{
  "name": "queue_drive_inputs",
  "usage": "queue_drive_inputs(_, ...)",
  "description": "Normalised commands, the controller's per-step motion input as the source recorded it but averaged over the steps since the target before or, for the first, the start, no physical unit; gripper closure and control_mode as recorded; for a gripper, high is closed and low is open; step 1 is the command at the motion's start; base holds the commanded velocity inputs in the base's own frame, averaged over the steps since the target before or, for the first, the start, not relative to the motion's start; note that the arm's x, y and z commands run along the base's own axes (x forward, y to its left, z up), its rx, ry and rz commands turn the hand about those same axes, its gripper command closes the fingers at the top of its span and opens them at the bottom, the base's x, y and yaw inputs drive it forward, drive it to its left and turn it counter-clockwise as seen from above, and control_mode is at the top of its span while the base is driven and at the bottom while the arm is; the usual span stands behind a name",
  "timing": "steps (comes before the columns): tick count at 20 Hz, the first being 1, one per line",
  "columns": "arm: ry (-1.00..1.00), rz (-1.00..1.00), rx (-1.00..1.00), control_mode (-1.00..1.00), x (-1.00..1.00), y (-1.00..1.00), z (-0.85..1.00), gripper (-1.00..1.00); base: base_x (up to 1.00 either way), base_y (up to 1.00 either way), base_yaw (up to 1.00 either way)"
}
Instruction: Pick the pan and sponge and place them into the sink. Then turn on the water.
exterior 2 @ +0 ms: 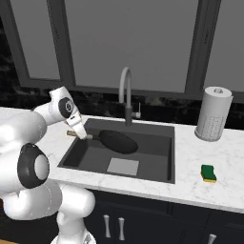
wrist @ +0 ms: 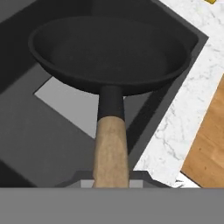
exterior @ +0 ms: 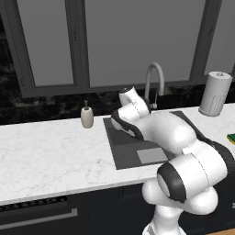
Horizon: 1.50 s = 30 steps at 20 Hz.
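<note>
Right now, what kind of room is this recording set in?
A simulated home kitchen, most likely: a recessed sink with a gooseneck faucet in a marble-look counter, and a paper towel roll.

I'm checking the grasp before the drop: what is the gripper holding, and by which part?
The gripper is shut on the pan, gripping the end of its wooden handle, with the pan held over the sink.

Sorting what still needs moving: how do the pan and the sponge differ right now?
The pan is large, round and black; the sponge is small, rectangular, green and yellow. The pan hangs over the sink, held by its handle in the gripper; the sponge lies on the counter, untouched.
</note>
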Motion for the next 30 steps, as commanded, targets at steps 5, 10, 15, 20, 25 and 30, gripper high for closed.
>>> queue_drive_inputs(5,0.0,-0.19,0.0,-1.0,0.42,-0.44,-0.5,1.0,0.0,0.0,0.0)
queue_drive_inputs(10,0.0,-0.16,-0.02,-1.0,0.41,-0.48,-0.55,1.0,0.0,0.0,0.0)
queue_drive_inputs(15,0.0,-0.06,-0.03,-1.0,0.49,-0.33,-0.49,1.0,0.0,0.0,0.0)
queue_drive_inputs(20,0.0,0.0,-0.04,-1.0,0.57,-0.09,-0.46,1.0,0.0,0.0,0.0)
queue_drive_inputs(25,0.0,0.0,0.0,-1.0,0.32,-0.18,-0.54,1.0,0.0,0.0,0.0)
queue_drive_inputs(30,0.0,0.0,0.0,-1.0,0.26,-0.08,-0.51,1.0,0.0,0.0,0.0)
